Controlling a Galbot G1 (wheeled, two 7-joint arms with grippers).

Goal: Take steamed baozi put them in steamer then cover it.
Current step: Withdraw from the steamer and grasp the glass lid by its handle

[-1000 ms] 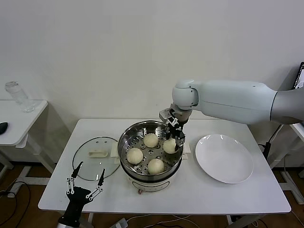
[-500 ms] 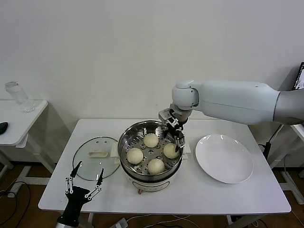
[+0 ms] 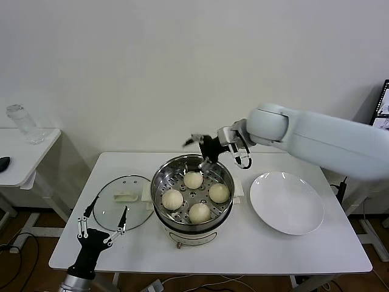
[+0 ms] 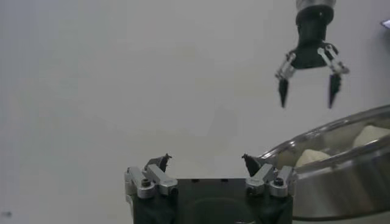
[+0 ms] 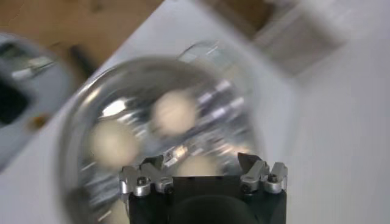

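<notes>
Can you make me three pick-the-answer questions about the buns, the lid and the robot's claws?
1. Where is the cover?
A. on the steamer
B. flat on the table beside the steamer
C. on the plate

2. How many steamed baozi sit in the steamer?
A. two
B. three
C. four

3. What is the right claw doing?
A. open, holding nothing
B. gripping a bun
C. lifting the cover

Answers: 1 B, the glass cover lies on the table at the steamer's left. 2 C, four buns show on the tray. 3 A, its fingers are spread above the back rim.
</notes>
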